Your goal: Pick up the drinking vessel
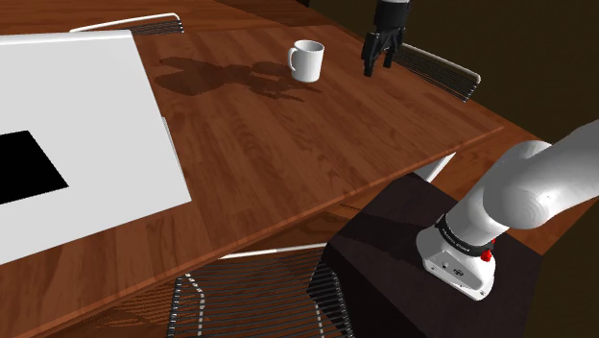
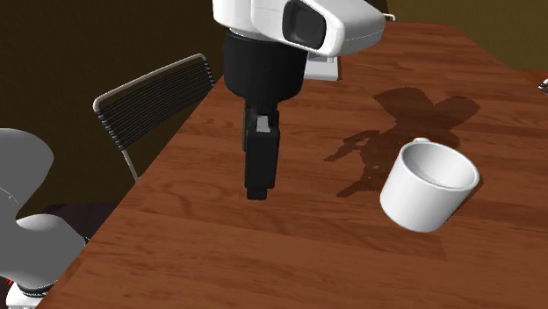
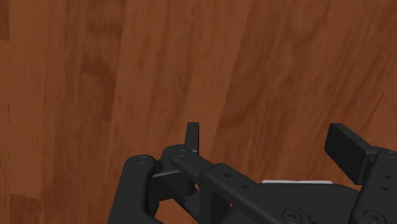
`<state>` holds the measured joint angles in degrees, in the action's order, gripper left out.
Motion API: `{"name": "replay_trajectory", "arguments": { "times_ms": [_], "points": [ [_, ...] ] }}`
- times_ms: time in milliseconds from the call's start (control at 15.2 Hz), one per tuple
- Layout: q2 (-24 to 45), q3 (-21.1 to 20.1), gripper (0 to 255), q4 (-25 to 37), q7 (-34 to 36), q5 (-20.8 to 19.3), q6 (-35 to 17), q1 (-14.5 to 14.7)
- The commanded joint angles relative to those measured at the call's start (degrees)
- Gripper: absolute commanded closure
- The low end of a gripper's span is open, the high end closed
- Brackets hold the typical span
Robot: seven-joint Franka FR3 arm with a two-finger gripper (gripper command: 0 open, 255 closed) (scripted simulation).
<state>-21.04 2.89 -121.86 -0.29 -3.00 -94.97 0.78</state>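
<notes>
One target: a white mug [image 1: 307,60], standing upright on the wooden table [image 1: 288,173], mouth up, with nothing visible inside.
Hand: the black gripper [image 1: 381,55] hangs above the table, its fingers spread wide with nothing between them.
Mug from the hand: off to one side of the fingers and lower, near but clearly apart. In the wrist view, bare wood lies under the fingertips [image 3: 193,135].
Handle: a small loop [image 2: 420,140] on the mug's wall, not on the side facing the hand.
Likely feel: stiff and hard, so it will not give under a squeeze. It is probably of modest weight, and the smooth wall is likely slippery.
Fragility: it could chip or crack if dropped or knocked over.
Best hold: probably the rim wall, one finger inside and one outside, away from the handle.
Alternative: a grip across the whole body, though I cannot tell whether the spread is wide enough.
Risk: a finger that nudges the side could slide or tip the mug.
</notes>
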Motion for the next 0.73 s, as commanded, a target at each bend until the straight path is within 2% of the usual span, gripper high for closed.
{"name": "replay_trajectory", "arguments": {
  "times_ms": [0, 660],
  "points": [
    [4.29, 0.54, 0, 3.61, -0.96, 0.15, -1.18, -0.07],
    [26.03, 2.15, 0, 27.75, -5.39, 2.45, -1.10, -0.78]
  ]
}}
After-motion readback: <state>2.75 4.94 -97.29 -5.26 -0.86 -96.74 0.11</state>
